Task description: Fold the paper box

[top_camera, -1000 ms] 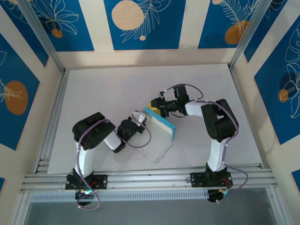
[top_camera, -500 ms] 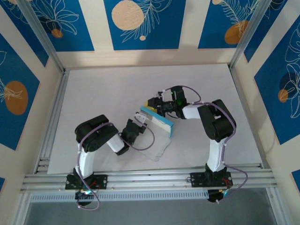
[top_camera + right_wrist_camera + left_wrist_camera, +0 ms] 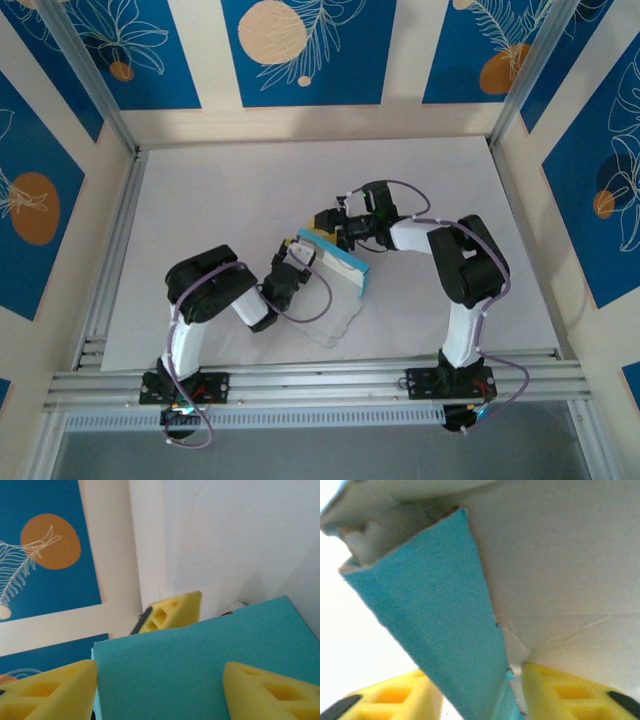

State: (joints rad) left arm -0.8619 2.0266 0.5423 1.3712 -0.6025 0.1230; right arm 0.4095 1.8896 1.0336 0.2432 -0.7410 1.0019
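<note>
The paper box (image 3: 338, 268) stands half folded at mid table, light blue outside and white inside, with a white flap (image 3: 335, 320) lying flat toward the near edge. My left gripper (image 3: 298, 252) is at its left end. In the left wrist view a blue flap (image 3: 435, 620) runs between the left gripper (image 3: 475, 695) fingers, which stand apart from it, beside white card (image 3: 560, 570). My right gripper (image 3: 335, 225) is at the box's far end, open, its fingers spread over the blue panel (image 3: 200, 660). Behind that panel's edge a left finger (image 3: 172, 611) shows.
The white table (image 3: 220, 200) has bare room to the left and at the back. Aluminium rails (image 3: 320, 385) run along the near edge and the left side. Walls with blue panels (image 3: 300, 50) close in the back and both sides.
My left gripper, shut on the blue flap before, has opened. The box and both grippers are about where they were.
</note>
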